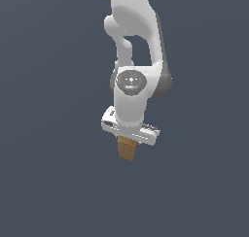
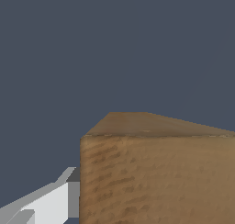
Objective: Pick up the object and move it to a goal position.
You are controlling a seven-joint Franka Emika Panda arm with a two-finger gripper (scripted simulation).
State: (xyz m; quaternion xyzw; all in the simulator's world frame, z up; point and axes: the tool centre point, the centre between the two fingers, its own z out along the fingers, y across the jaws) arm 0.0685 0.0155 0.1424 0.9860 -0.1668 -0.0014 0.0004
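Note:
The small brown wood-textured block (image 1: pixel 127 150) hangs just under the white hand of my arm and tilts the same way the hand does. My gripper (image 1: pixel 128 143) is shut on it; the fingers are hidden behind the block in the exterior view. In the wrist view the block (image 2: pixel 156 177) fills the near part of the picture, with its lighter face (image 2: pixel 147 124) showing. One white finger (image 2: pixel 50 202) lies against the block's side. The other finger is out of view. No goal marker shows.
A plain dark grey-blue surface (image 1: pixel 48 182) lies all around. The white arm links (image 1: pixel 131 46) rise above the hand. No other objects show.

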